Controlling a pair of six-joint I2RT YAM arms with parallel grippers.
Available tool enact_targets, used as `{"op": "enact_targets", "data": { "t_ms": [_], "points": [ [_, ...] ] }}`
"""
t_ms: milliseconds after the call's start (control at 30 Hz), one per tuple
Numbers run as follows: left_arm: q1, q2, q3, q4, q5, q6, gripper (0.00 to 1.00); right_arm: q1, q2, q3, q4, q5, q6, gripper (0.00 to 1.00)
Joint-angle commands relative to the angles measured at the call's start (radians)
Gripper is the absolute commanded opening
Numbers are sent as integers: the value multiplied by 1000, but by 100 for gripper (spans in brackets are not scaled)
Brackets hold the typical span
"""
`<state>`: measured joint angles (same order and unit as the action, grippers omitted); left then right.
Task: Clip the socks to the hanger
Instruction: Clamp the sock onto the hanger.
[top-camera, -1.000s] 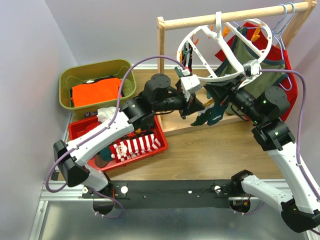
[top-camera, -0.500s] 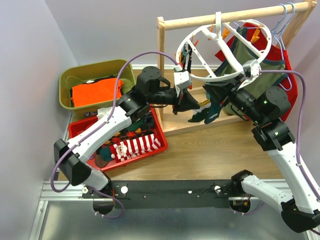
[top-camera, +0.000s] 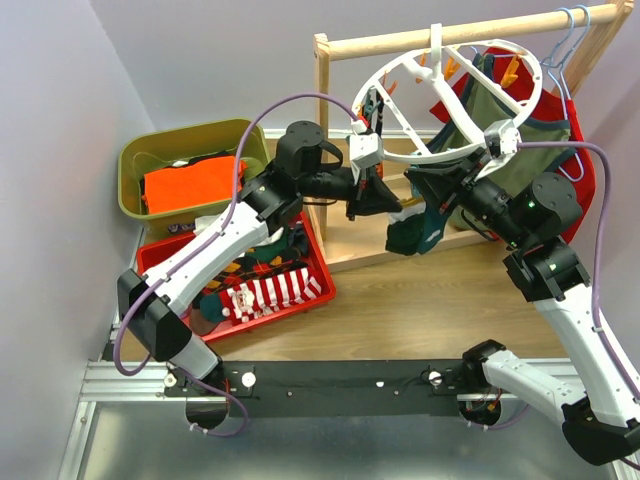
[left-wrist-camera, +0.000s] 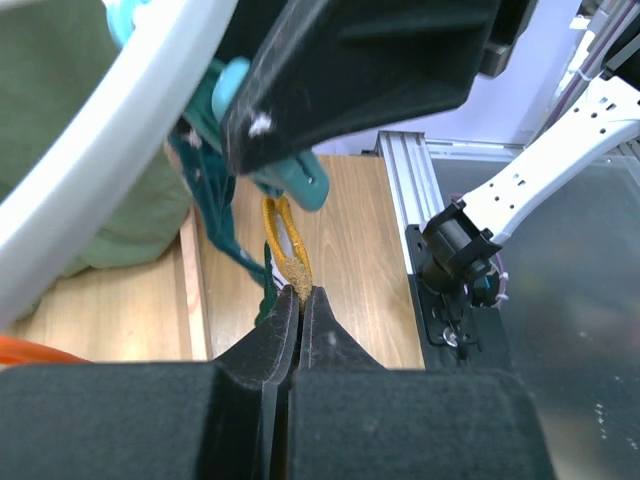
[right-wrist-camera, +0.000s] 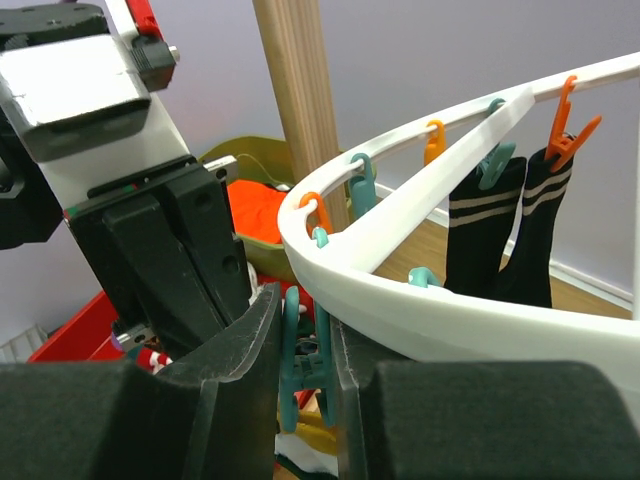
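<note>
While right tool (right-wrist-camera: 305, 330) squeezes a teal plastic clip (right-wrist-camera: 300, 372), left tool (left-wrist-camera: 298, 293) pinches mustard edge of soft sock (top-camera: 418, 235)

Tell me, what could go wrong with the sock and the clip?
1. The left gripper pinches only the thin yellow edge of the sock, so the sock might slip out and fall.
2. The right gripper squeezes the teal clip under the hanger. If it lets go before the sock edge is inside, the clip may snap shut on nothing.
3. The two grippers are very close and might bump.
</note>
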<state>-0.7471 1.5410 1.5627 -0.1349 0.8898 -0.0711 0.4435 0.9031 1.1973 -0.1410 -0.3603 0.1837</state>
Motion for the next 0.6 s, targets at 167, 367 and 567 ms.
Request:
{"op": "enact_targets", "data": {
  "t_ms": [167,367,567],
  "points": [
    [8,5,43,60,64,-21,0,12,-10,-25,-54,-152,-13,22],
    [12,7,46,69,63,-29,0,14,-10,-24,-58,-163,-18,22],
    [22,13,51,81,60,-42,0,12,-9,-24,-63,-173,-23,22]
  ]
}}
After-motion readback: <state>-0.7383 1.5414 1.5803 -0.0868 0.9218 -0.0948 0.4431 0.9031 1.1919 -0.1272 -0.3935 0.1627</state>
